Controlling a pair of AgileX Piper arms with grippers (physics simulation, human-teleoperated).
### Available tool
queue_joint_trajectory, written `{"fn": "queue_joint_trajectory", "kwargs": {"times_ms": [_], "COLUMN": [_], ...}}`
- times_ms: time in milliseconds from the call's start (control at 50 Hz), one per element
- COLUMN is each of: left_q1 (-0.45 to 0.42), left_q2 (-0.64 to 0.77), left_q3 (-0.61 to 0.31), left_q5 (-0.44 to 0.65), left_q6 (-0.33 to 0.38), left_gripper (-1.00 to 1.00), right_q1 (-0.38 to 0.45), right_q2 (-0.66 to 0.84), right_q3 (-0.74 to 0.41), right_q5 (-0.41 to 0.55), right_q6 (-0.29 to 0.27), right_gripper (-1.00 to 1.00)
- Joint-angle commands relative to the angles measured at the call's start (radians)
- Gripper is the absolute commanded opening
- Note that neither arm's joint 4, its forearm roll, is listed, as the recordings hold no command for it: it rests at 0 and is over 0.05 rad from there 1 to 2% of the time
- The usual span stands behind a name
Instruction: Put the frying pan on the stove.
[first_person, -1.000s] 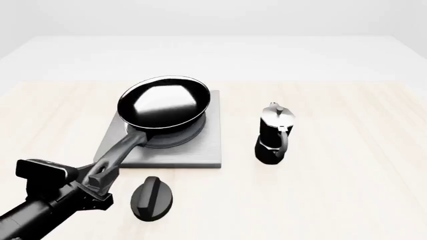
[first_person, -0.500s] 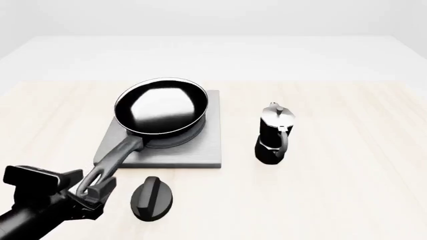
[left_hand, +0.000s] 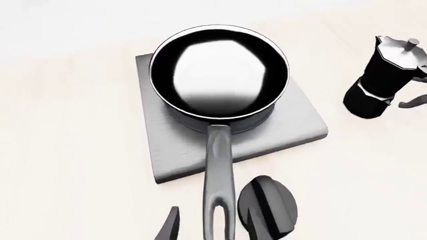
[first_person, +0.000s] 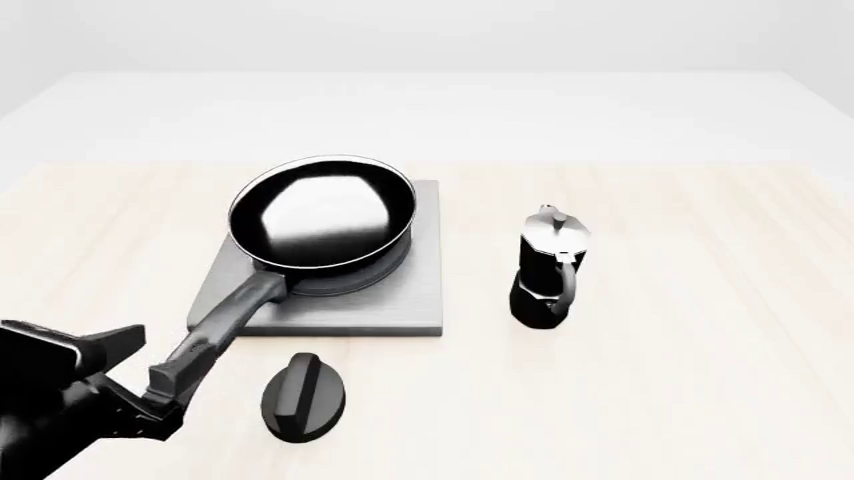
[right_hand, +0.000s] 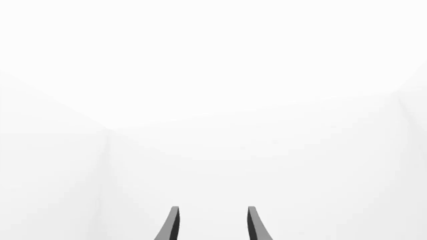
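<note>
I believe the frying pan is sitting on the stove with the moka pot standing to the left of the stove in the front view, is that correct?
Not quite: the frying pan does sit on the stove, but the moka pot stands to the right of the stove, not the left. The front view shows this plainly.

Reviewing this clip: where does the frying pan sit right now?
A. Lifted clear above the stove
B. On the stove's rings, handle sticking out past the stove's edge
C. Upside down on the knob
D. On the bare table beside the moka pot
B: the frying pan rests on the rings of the stove, its handle reaching out beyond the plate toward the left claw, away from the moka pot.
</note>
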Motion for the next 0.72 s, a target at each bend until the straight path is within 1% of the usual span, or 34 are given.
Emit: {"fn": "queue_joint_trajectory", "kwargs": {"times_ms": [20,80,160,200,260,380,420,440,480,720], "left_q1": [-0.023,-0.019,0.001,0.003,0.003,0.012,0.027,0.021,0.022,0.024], "left_q2": [-0.206,-0.259,-0.308,-0.313,-0.332,-0.354,-0.368,-0.370,-0.373,-0.377], "left_q3": [-0.107,-0.151,-0.243,-0.257,-0.324,-0.426,-0.462,-0.473,-0.491,-0.550], "left_q5": [0.238,0.300,0.376,0.387,0.424,0.475,0.488,0.493,0.498,0.507], "left_q6": [0.036,0.056,0.077,0.082,0.099,0.133,0.150,0.142,0.158,0.173], "left_gripper": [1.00,1.00,1.00,1.00,1.00,1.00,1.00,1.00,1.00,1.00], "right_q1": [0.002,0.002,0.003,0.003,0.005,0.004,0.005,0.004,0.004,0.001], "right_q2": [0.000,0.000,0.000,0.000,0.000,0.000,0.000,0.000,0.000,0.000], "right_q3": [0.006,0.006,0.000,-0.001,-0.007,-0.012,-0.015,-0.015,-0.013,-0.014], "right_q5": [-0.006,-0.007,-0.002,0.000,0.006,0.012,0.014,0.015,0.013,0.013], "right_q6": [0.000,0.000,-0.001,-0.001,-0.002,-0.002,-0.003,-0.003,-0.002,0.000], "right_gripper": [1.00,1.00,1.00,1.00,1.00,1.00,1.00,1.00,1.00,1.00]}}
